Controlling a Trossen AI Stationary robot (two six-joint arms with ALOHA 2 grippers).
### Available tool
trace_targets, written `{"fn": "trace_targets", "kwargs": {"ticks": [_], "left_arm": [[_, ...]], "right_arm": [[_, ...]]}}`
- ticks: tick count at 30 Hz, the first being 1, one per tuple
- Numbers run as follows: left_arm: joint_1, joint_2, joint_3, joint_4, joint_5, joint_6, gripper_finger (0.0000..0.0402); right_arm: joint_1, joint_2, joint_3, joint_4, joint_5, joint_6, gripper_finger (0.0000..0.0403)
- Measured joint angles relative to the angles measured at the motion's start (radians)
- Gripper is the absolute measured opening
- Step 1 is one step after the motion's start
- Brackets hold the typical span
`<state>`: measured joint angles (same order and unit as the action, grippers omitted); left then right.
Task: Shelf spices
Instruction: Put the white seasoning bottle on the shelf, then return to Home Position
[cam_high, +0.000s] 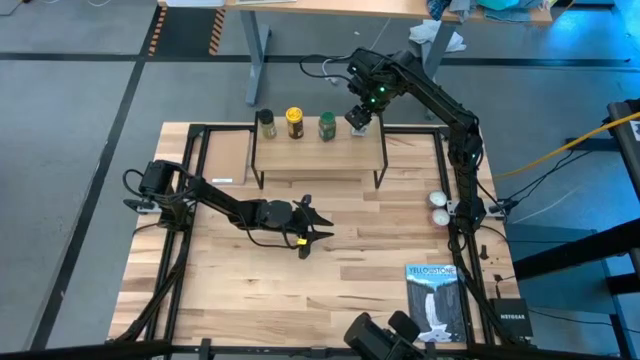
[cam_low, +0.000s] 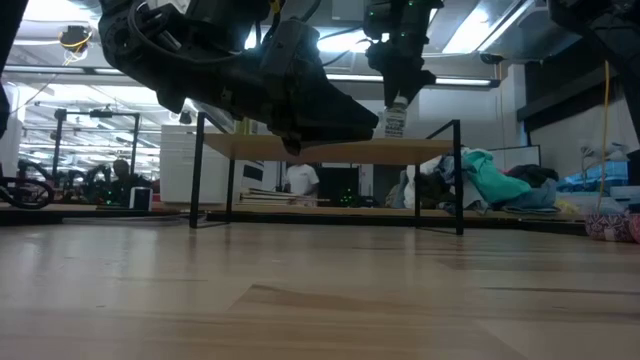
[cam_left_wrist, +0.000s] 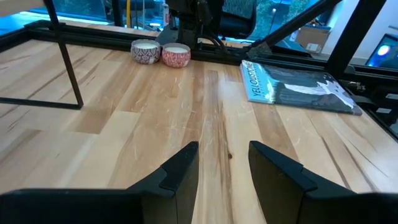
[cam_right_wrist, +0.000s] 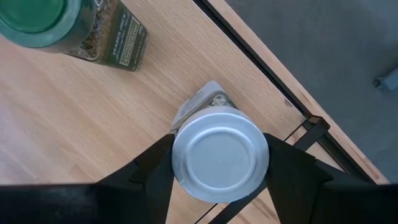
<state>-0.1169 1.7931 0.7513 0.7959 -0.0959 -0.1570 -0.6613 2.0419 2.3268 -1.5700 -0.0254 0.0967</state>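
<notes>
Three jars, dark-lidded (cam_high: 266, 122), amber (cam_high: 294, 122) and green (cam_high: 327, 126), already stand on the shelf (cam_high: 318, 155). The right gripper (cam_high: 360, 118) pinches the white-lidded jar (cam_right_wrist: 219, 155) at its right end; left gripper (cam_high: 318, 226) hangs spread over the worktop (cam_high: 340, 290).

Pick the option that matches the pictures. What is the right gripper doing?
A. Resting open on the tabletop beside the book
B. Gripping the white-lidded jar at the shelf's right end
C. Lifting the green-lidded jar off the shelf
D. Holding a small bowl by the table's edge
B: the right gripper has a finger on each side of the white-lidded jar, over the shelf, beside the green-lidded jar.
</notes>
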Motion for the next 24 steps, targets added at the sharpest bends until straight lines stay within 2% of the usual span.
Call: {"fn": "trace_targets", "kwargs": {"ticks": [8,13,15,24], "left_arm": [[0.0,0.0,0.0,0.0,0.0,-0.004,0.0133],[0.0,0.0,0.0,0.0,0.016,-0.005,0.0133],[0.0,0.0,0.0,-0.001,0.018,-0.004,0.0133],[0.0,0.0,0.0,-0.001,0.018,-0.004,0.0133]], "right_arm": [[0.001,0.0,0.0,-0.001,-0.012,0.0,0.0211],[0.014,0.001,0.0,-0.001,-0.001,-0.001,0.0267],[0.022,0.001,0.0,-0.001,0.006,-0.008,0.0277],[0.068,0.001,0.0,-0.001,0.085,-0.022,0.0256]]}}
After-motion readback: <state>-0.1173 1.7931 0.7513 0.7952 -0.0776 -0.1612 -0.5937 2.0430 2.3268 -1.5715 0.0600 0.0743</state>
